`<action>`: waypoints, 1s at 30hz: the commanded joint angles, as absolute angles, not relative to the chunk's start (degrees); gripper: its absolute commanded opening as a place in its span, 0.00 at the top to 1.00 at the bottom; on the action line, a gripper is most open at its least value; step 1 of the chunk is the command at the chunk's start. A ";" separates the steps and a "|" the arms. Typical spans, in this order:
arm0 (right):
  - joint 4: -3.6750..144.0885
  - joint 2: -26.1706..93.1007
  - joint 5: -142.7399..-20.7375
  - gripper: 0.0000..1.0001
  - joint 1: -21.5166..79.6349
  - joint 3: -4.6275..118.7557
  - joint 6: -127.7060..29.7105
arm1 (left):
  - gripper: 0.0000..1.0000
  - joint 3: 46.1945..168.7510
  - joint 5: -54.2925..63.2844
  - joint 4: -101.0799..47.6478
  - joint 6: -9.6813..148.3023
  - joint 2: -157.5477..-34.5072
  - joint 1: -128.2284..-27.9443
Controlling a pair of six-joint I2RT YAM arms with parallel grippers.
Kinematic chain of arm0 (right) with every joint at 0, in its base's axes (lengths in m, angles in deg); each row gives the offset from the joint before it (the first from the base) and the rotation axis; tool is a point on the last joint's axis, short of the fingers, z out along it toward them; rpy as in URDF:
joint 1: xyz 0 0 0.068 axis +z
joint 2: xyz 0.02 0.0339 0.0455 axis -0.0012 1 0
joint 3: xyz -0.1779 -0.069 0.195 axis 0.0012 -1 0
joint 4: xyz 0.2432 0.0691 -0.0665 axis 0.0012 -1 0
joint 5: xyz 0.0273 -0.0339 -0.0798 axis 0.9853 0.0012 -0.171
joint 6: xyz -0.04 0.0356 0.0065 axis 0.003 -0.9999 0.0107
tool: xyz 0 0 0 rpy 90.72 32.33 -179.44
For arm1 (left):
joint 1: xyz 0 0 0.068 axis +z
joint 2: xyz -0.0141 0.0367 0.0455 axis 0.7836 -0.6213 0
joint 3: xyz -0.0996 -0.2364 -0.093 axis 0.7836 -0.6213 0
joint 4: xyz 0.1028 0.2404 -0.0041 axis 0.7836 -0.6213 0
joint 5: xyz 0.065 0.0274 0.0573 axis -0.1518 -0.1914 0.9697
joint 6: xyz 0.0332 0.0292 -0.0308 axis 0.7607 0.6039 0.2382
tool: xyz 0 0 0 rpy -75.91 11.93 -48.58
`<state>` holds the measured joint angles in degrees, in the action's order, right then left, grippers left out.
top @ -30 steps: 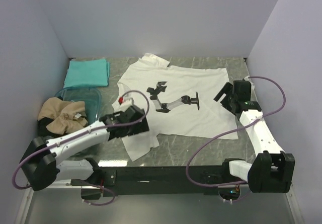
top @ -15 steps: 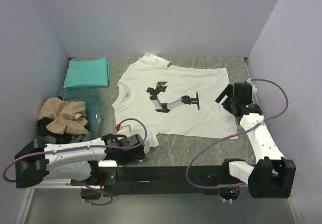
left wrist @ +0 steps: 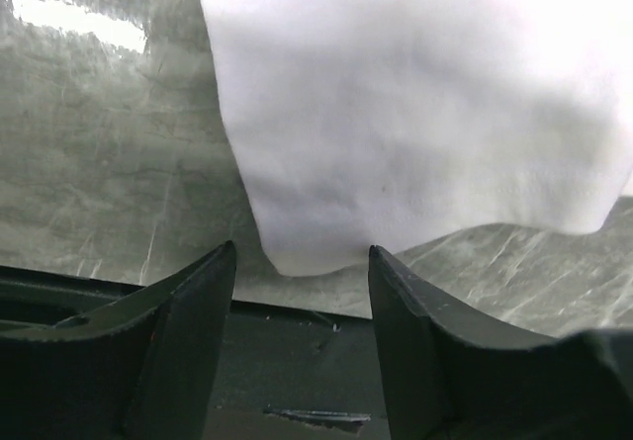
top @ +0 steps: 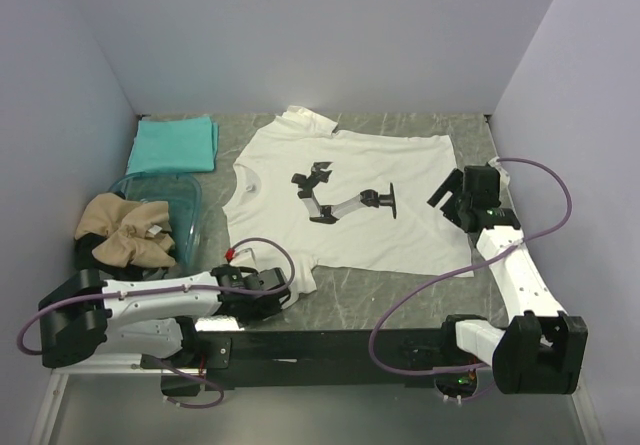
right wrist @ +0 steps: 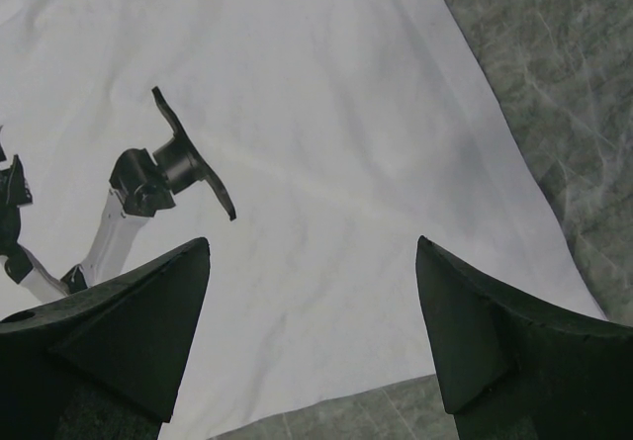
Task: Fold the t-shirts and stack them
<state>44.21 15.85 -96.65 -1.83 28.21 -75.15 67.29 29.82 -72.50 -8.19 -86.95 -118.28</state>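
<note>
Left arm has dropped since a second ago: then it was raised over the near sleeve of the white tee [top: 400, 235], now it lies low along the near edge of the surface [top: 380, 300]. Right arm has hardly shifted.

Left gripper [top: 278, 290]: released, jaws standing apart. In the wrist view the left gripper [left wrist: 302, 257] has the rounded tip of the sleeve [left wrist: 307, 247] lying just ahead of the gap and between the two fingers. Bare marbled surface [left wrist: 109, 163] shows to either side of the cloth. Cloth not pinched; a sliver of gap shows on each side of the tip. White tee [left wrist: 415, 114] spreads away ahead of the fingers.

Right gripper [top: 443, 195]: released, jaws wide. It hovers over the tee's edge on the far right side. From the wrist view, the right gripper [right wrist: 312, 247] looks down on flat white cloth [right wrist: 326, 114]. The black-and-grey print [right wrist: 163, 168] sits ahead of its left finger, and the tee's hem corner is just beside its right finger, with bare surface [right wrist: 554, 84] beyond.

White tee: spread flat, print [top: 340, 203] up, between the two grippers.

Teal tee [top: 175, 145]: folded, well ahead of the left gripper and off to its left, near the back corner.

Tan tee [top: 125, 227]: bunched in a clear bin [top: 190, 205], left of the left gripper, nearer than the teal one.
</note>
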 commanded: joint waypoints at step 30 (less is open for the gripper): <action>28.43 -3.51 -94.39 0.12 -5.69 10.00 -91.22 | 0.99 70.90 37.10 -72.59 -2.60 -89.10 -117.59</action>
